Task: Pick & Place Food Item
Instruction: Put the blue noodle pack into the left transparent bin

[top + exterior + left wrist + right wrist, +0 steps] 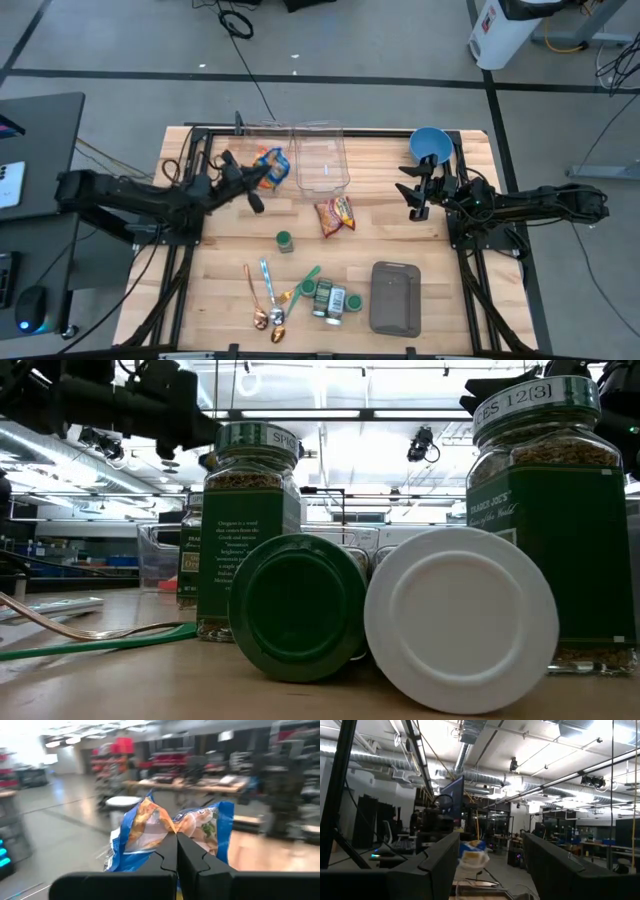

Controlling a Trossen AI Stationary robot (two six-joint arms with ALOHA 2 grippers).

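A blue and orange snack bag hangs over the table's far left part, next to a clear plastic container. My left gripper is shut on it; the left wrist view shows the bag spreading out past the shut fingers. A red snack bag lies flat on the wood at mid-table. My right gripper waits at the table's right, open, with nothing between its fingers. The right wrist view also shows the blue bag far off. My left gripper pinches a crumpled edge of the bag between its two fingers. The fingers come in about level from the table's left side. The bag stands crumpled beyond the fingertips, and it seems clear of the table.
A blue bowl stands at the far right. Near the front edge are several spice jars, a lone green-lidded jar, spoons and a grey tray. The low view is filled by the jars.
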